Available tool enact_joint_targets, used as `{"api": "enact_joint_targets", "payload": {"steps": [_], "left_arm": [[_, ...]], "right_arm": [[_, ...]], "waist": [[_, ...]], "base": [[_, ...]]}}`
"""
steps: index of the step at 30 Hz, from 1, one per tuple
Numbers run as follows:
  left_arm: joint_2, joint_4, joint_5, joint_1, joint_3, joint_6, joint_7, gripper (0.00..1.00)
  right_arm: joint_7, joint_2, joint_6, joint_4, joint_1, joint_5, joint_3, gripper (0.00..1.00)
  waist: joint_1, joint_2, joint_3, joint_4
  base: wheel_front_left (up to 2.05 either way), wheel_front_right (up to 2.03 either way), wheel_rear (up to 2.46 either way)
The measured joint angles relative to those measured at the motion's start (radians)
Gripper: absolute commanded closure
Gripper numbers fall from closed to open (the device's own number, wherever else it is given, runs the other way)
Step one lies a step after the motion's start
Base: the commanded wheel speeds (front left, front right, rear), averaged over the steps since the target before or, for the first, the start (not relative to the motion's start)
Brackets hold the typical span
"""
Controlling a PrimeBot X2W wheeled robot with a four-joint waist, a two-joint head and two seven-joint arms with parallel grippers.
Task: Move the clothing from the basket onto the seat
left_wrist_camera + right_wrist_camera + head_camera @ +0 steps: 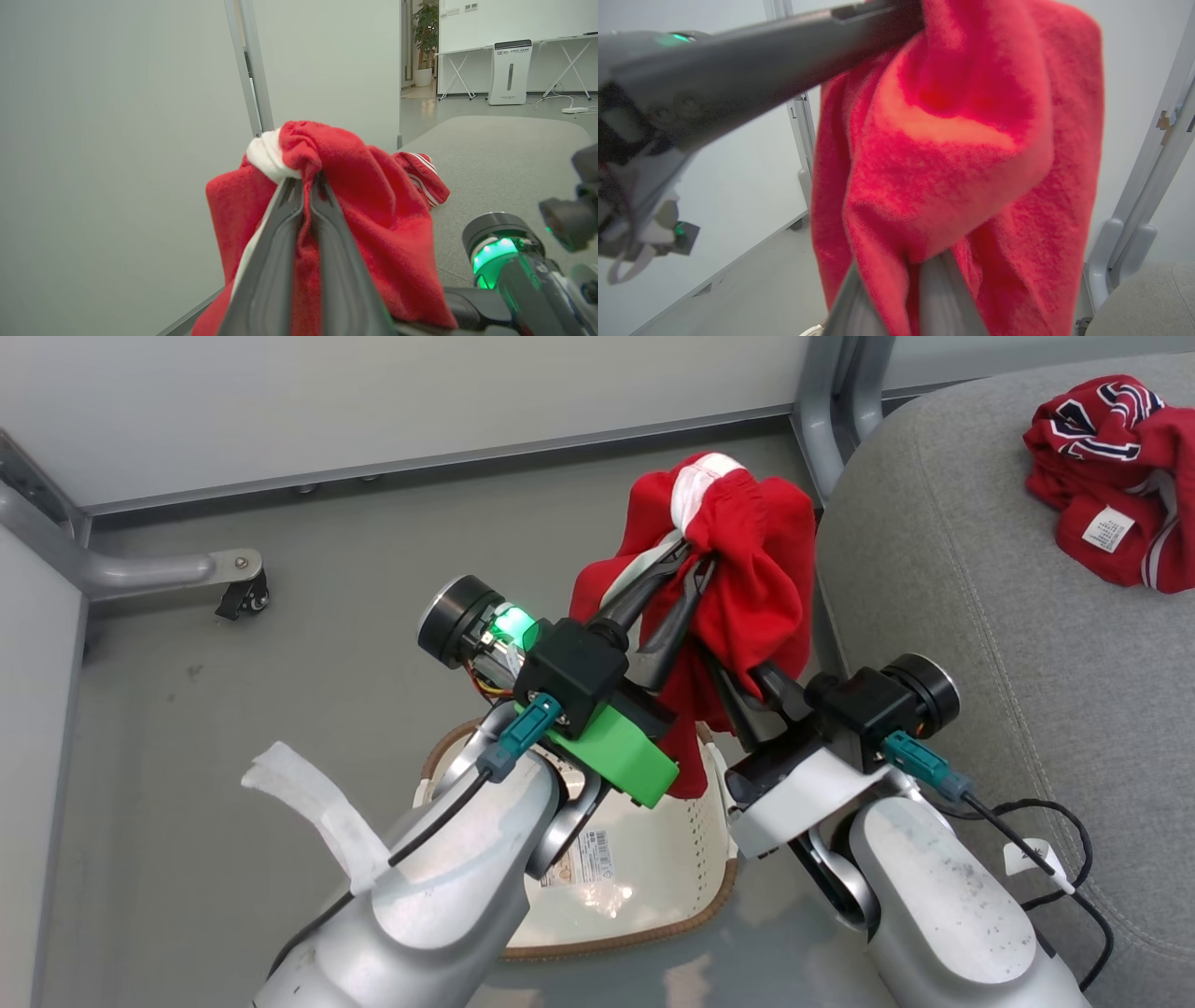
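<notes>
A red garment with a white band (747, 560) hangs in the air between the basket and the seat, one piece of the clothing. My left gripper (695, 555) is starting to open on its top fold, the fingers (280, 224) still around red cloth. From the lower right, my right gripper (910, 280) is shut on a lower fold of the same garment, its fingers (752, 700) partly buried in the cloth. The cream basket (653, 933) stands on the floor beneath my arms. A second red garment with navy lettering and a white label (1111, 476) lies crumpled on the grey seat (980, 616).
A grey metal frame leg with a caster (243, 588) lies on the floor at left, and an upright post (831, 411) stands by the seat's corner. A black cable (1055, 840) trails over the seat's near edge. A pale wall panel runs behind.
</notes>
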Motion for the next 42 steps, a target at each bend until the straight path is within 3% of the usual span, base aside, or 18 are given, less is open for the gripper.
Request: {"api": "enact_joint_targets", "payload": {"steps": [21, 42], "left_arm": [[0.000, 0.013, 0.028, 0.015, 0.025, -0.010, -0.001, 0.00], [0.014, 0.040, 0.061, 0.055, 0.040, -0.032, -0.001, 0.00]], "right_arm": [[0.000, 0.001, 0.000, -0.026, 0.025, 0.001, -0.042, 1.00], [0.000, -0.024, 0.000, -0.129, 0.100, -0.028, -0.238, 1.00]], "waist": [[0.0000, 0.0000, 0.010, -0.032], [0.0000, 0.0000, 0.050, -0.243]], "base": [[0.00, 0.00, 0.00], [0.00, 0.00, 0.00]]}}
